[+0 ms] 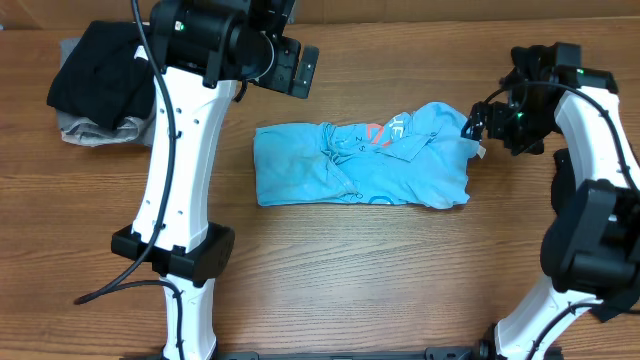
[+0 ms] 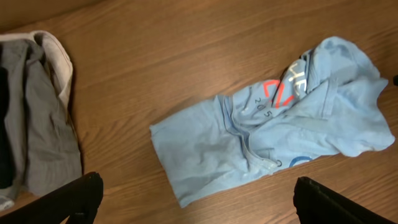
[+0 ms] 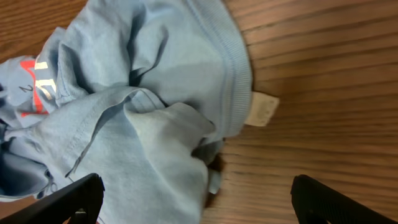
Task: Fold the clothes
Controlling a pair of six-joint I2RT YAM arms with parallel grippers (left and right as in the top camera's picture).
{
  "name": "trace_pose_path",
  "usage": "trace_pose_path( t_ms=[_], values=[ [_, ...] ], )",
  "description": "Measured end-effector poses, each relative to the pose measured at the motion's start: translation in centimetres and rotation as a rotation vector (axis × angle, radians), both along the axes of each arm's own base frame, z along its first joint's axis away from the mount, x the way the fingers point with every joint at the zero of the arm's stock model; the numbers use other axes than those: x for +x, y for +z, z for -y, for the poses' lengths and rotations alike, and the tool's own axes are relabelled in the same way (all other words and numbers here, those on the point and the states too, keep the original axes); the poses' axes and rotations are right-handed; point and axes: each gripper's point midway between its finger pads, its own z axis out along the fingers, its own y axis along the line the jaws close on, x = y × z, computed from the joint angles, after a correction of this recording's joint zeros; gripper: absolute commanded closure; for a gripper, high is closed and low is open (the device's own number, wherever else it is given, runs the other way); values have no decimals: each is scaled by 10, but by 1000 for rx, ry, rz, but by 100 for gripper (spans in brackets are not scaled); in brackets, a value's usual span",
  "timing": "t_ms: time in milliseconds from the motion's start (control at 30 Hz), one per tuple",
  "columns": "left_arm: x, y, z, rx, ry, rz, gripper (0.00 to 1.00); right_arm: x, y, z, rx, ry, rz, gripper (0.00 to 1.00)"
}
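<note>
At the middle of the wooden table (image 1: 350,270) lies the light blue T-shirt (image 1: 360,165), bunched into a rough rectangle running left to right. Its left edge is fairly straight and flat. Its right end is rumpled, with loose folds heaped on each other and a ribbed hem curling round the outside. White lettering and an orange-red mark show in the creases near the top. A small white label (image 3: 261,110) sticks out from that hem onto bare wood.

My right gripper (image 1: 474,128) hangs just beside the shirt's right end. From the wrist camera I see its fingers (image 3: 74,196) spread wide, with cloth below them and nothing held. I cannot tell whether they touch the fabric. My left gripper (image 1: 298,68) sits behind the shirt's left half, its fingers (image 2: 78,196) likewise parted and holding nothing.

Bare wood runs along the near side of the shirt, between the two arm bases, and a narrower strip lies behind it. To the right of the label the wood is bare too.

Off at the far left corner, well apart from the shirt, a black garment (image 1: 95,65) lies heaped on a grey garment (image 1: 90,130). My left arm's upright link crosses in front of that pile's right edge.
</note>
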Motion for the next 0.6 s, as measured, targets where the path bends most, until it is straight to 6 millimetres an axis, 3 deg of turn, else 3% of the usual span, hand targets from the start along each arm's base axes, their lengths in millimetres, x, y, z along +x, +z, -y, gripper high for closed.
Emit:
trace_pose_path(
  t_ms=[200, 600],
  values=[
    [-1, -12, -1, 16, 1, -39, 0, 0, -14, -9, 62, 5, -32, 0],
    [0, -13, -1, 17, 1, -39, 0, 0, -22, -12, 87, 5, -47, 0]
  ],
)
